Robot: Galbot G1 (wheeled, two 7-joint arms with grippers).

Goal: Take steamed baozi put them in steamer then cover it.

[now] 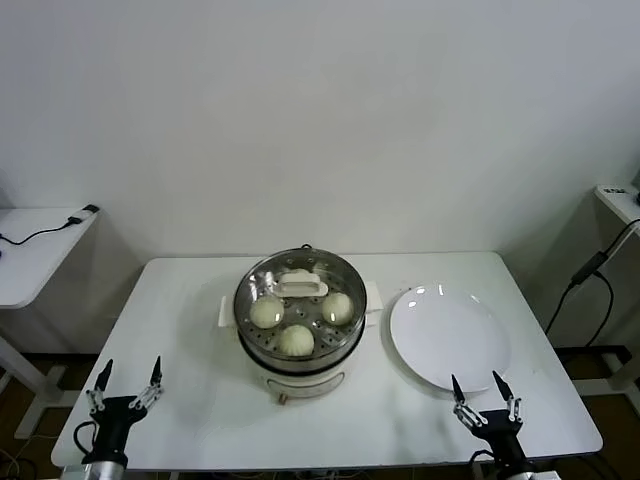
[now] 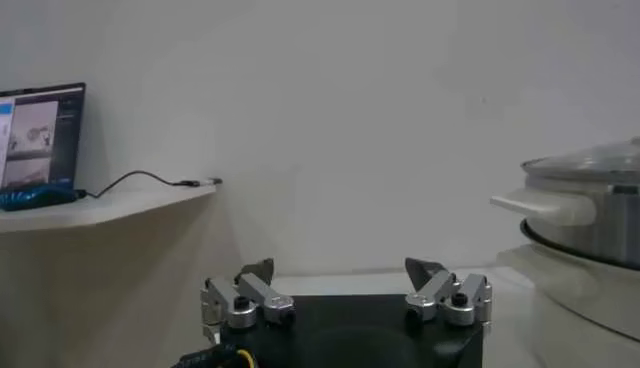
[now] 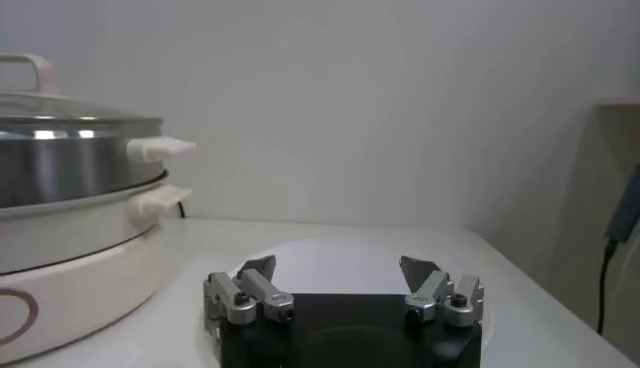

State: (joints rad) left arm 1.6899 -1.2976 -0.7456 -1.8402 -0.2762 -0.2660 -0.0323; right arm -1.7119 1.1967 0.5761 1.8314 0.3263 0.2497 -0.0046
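Observation:
The steamer [image 1: 300, 378] stands mid-table with its glass lid [image 1: 300, 285] on. Through the lid I see three baozi clearly, at left [image 1: 266, 313], right [image 1: 337, 307] and front [image 1: 296, 339]; a fourth is mostly hidden under the lid handle. My left gripper [image 1: 131, 365] is open and empty at the table's front left, well away from the pot. My right gripper [image 1: 475, 380] is open and empty at the front right. The left wrist view shows the left gripper [image 2: 338, 266] with the steamer [image 2: 590, 215] beside it. The right wrist view shows the right gripper [image 3: 338, 262] and the steamer [image 3: 70, 200].
An empty white plate [image 1: 448, 335] lies to the right of the steamer, just beyond my right gripper. A side table [image 1: 30, 250] with a cable stands off to the left. Another shelf [image 1: 620, 200] with a cable is at the right edge.

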